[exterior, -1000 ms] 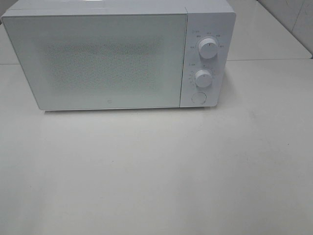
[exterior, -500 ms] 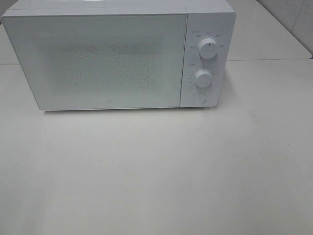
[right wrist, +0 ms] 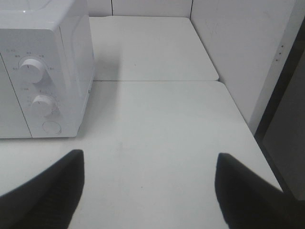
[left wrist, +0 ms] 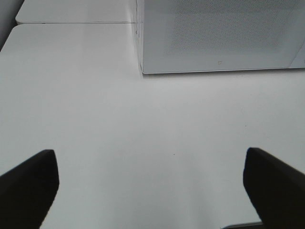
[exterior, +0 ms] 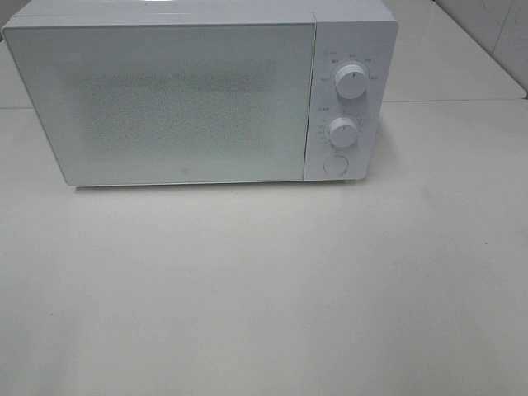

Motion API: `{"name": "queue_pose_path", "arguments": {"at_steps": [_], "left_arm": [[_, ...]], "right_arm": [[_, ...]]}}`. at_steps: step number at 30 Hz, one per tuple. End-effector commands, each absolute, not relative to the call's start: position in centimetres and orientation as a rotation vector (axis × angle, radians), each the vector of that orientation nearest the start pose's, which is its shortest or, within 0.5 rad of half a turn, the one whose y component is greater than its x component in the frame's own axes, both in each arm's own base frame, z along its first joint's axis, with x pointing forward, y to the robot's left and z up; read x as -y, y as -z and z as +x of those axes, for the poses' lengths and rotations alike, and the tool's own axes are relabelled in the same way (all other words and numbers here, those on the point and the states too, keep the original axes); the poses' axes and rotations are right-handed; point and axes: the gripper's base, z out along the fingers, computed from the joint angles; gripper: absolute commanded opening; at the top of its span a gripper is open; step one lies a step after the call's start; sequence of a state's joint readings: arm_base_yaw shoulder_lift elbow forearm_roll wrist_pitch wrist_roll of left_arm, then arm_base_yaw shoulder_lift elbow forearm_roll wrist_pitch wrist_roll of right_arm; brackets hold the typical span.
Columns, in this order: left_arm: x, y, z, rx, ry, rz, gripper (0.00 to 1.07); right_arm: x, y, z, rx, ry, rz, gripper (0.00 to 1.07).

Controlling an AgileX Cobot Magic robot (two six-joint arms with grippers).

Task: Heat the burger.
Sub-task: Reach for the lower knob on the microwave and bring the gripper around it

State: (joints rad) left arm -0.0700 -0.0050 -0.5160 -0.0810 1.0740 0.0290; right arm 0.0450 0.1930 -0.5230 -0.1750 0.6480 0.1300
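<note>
Left gripper (left wrist: 150, 156) and right gripper (right wrist: 148, 158): 2 black, wedge-shaped fingers (left wrist: 28, 186) each (matte, blunt-tipped)

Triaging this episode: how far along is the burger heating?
Done: nothing provable. The microwave door is shut and no burger shows in any view; it may be inside, cannot tell. In hand: nothing; left gripper and right gripper hang open and empty above the table. Left: unclear until the burger is located.

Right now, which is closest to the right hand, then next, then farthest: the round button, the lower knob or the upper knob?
From the right hand:
1. Round button, lowest on the microwave.
2. Lower knob, in the middle.
3. Upper knob, highest.
</note>
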Motion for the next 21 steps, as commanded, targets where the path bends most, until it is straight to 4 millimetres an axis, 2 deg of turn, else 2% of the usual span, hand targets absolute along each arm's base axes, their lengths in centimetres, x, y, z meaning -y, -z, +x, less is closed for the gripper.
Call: {"name": "queue_pose_path", "arguments": {"at_steps": [1, 4, 8, 11, 17, 19, 20, 21], "left_arm": [[0.6, -28.1, -1.2, -2.007, 0.123, 0.106, 0.98], [0.6, -28.1, -1.2, -2.007, 0.123, 0.106, 0.98], [0.6, -28.1, -1.2, -2.007, 0.123, 0.106, 0.98], [0.6, -28.1, -1.2, -2.007, 0.123, 0.106, 0.98], [0.6, -28.1, -1.2, -2.007, 0.123, 0.106, 0.98], [0.6, -28.1, -1.2, -2.007, 0.123, 0.106, 0.98], [0.6, -28.1, -1.2, -2.007, 0.123, 0.106, 0.98], [0.6, -28.1, -1.2, -2.007, 0.123, 0.106, 0.98]], "right_arm": [[0.7, -32.4, 4.9, -1.743, 0.074, 0.003, 0.75], [0.5, -32.6, 5.7, -1.733, 0.061, 0.0, 0.76], [0.4, -32.3, 7.2, -1.794, 0.064, -0.007, 0.86], [0.3, -32.2, 8.4, -1.805, 0.058, -0.014, 0.88], [0.1, -32.2, 10.7, -1.8, 0.048, -0.034, 0.88], [-0.1, -32.0, 12.2, -1.787, 0.041, -0.049, 0.88], [-0.1, -32.0, 12.2, -1.787, 0.041, -0.049, 0.88], [-0.3, -31.3, 13.2, -1.784, 0.033, -0.061, 0.88]]}}
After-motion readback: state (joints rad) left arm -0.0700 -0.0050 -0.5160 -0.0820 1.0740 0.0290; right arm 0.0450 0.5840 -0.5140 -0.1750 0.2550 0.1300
